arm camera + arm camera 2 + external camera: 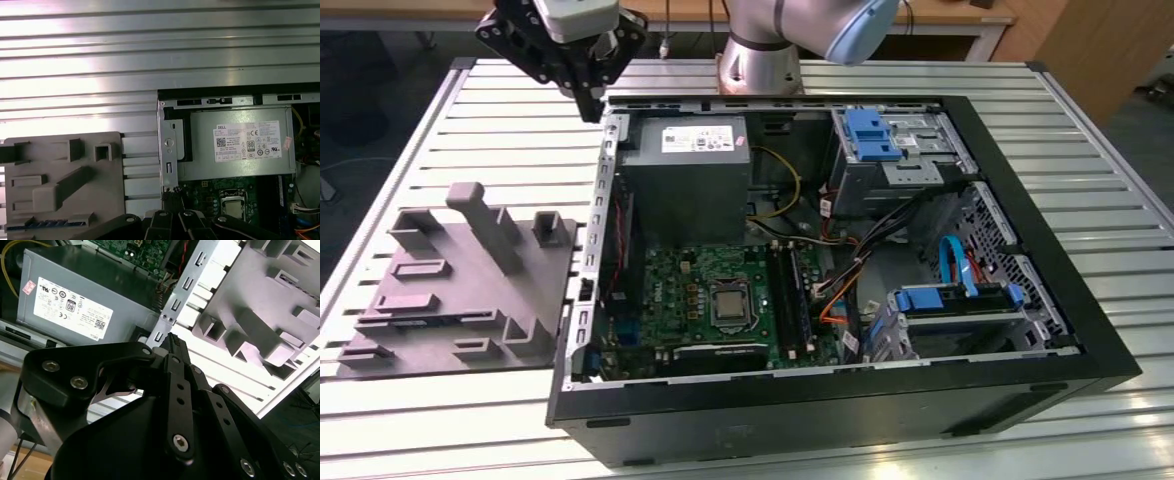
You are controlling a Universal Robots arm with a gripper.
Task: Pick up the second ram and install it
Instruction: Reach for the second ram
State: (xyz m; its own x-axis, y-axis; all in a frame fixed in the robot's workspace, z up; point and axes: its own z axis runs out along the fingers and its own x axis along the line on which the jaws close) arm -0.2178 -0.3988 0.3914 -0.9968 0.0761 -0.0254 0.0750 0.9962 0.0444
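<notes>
Gripper (594, 106): fingers drawn together, nothing visible between them. I hang above the slatted aluminium table (454, 420), just outside the open computer case (854, 405), at the case corner nearest the grey power supply (683, 185).

Second ram (49, 222): in the first wrist view it shows as a thin blue strip lying flat in a groove of the grey fixture tray (467, 290). It is not in my grip. It sits well apart from the power supply, across the case wall from it and level with the motherboard (707, 300) rather than with the supply itself.

The tray rests on the table beside the case, on the power supply's side. The black memory slots (787, 290) run past the processor socket, on the side away from the tray. I cannot tell whether a stick is seated in them.
</notes>
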